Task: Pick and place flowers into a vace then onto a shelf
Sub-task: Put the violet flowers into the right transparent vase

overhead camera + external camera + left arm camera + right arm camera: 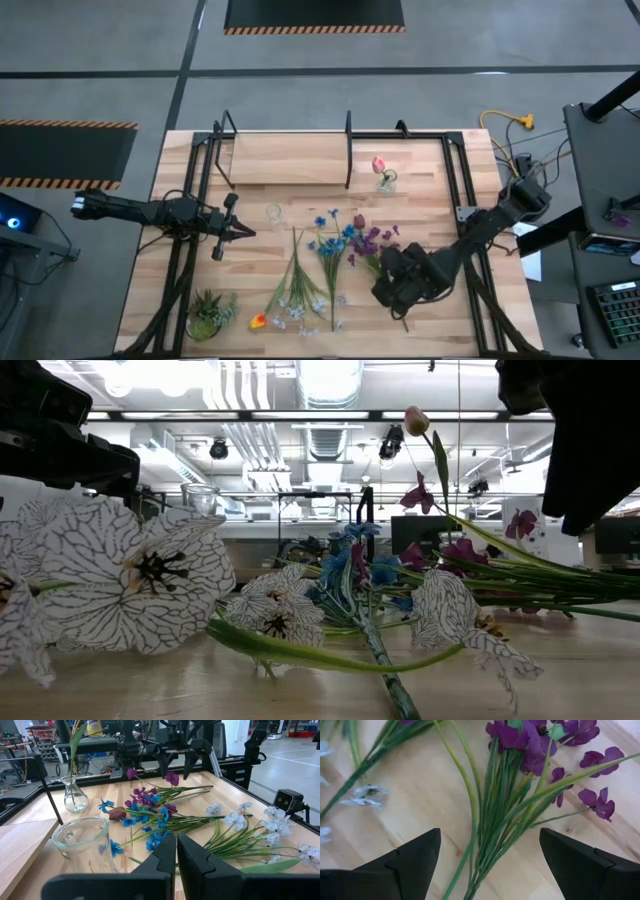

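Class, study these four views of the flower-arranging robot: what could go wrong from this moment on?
1. The right gripper is open over bunched purple flower stems; it may grab several at once or miss.
2. The blooms lie close to the blue flowers, so lifting could drag those along.
3. The left gripper, shut, sits near the empty glass vase and might knock it.

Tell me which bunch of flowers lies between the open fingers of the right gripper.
The purple flowers: their stems run between the right gripper fingers. The blue flowers and white flowers lie farther left.
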{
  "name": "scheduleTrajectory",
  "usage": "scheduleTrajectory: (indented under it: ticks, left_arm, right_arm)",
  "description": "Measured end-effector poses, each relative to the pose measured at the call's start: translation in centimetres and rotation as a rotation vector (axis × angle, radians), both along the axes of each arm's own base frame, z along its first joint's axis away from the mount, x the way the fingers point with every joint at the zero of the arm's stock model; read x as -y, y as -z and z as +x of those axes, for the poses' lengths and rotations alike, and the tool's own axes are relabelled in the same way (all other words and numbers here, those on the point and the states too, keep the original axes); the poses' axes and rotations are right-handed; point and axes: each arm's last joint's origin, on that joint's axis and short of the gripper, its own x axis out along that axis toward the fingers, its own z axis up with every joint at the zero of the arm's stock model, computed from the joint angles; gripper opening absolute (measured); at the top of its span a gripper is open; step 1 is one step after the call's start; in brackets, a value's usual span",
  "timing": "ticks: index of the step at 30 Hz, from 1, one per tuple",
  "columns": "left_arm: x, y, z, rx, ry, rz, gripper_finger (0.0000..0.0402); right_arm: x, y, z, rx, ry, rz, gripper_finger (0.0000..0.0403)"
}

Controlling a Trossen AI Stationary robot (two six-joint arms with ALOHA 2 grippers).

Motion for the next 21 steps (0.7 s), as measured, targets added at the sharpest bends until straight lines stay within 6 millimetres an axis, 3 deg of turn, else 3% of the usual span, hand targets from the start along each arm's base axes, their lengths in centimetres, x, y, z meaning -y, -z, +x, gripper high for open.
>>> scheduleTrajectory:
  ticks: [21]
  left_arm:
    - [0.0, 0.0, 0.0, -0.002, -0.001, 0.001, 0.0]
  right_arm:
    - [-0.4, 3.5, 1.4, -0.121, 0.018, -0.092, 0.0328]
